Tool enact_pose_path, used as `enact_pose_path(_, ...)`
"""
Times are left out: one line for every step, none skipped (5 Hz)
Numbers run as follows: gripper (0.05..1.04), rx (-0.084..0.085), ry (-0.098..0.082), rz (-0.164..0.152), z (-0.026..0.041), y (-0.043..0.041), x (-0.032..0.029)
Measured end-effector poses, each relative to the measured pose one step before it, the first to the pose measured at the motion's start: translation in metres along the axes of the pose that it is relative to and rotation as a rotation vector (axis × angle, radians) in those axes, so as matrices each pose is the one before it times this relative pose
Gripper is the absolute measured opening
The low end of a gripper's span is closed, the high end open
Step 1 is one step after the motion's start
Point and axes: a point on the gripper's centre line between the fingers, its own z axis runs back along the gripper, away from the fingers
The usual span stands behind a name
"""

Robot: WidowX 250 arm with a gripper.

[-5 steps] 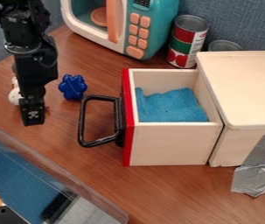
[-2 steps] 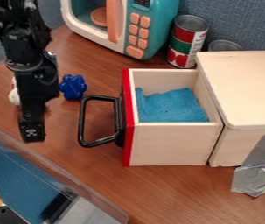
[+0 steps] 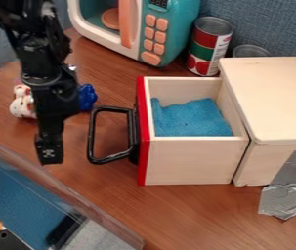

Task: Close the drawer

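My black gripper (image 3: 50, 152) hangs over the table at the left, a short way left of the drawer's black handle and apart from it. The wooden drawer (image 3: 192, 161) with its red front stands pulled out to the left of the pale wooden box (image 3: 277, 100). Its black loop handle (image 3: 93, 136) points towards the gripper. A blue cloth (image 3: 190, 118) lies inside the drawer.
Behind the gripper are a blue toy (image 3: 87, 97) and a white figure (image 3: 23, 102). A teal toy microwave (image 3: 176, 29) and cans (image 3: 209, 46) stand at the back. A clear-walled bin (image 3: 78, 202) borders the lower left. Silver tape (image 3: 284, 193) holds the box.
The gripper has come towards the front and then to the right, nearer the handle. It now covers part of the blue toy. The drawer has kept its place.
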Motion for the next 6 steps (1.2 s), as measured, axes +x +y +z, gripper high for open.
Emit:
enact_pose_path(1.005,0.0095,0.015,0.0021,-0.00901,0.00037,0.00842)
enact_pose_path(1.005,0.0106,0.0134,0.008,-0.00991,0.00499,0.00679)
enact_pose_path(1.005,-0.0045,0.0047,-0.0004,-0.00332,0.00019,0.0084)
enact_pose_path(1.003,-0.0093,-0.0071,-0.0032,0.00125,-0.00429,0.00764)
enact_pose_path(1.003,0.0017,-0.0052,-0.0015,0.00204,-0.00424,0.0108)
enact_pose_path(1.003,-0.0082,0.0007,0.0005,-0.00129,-0.0014,0.00937)
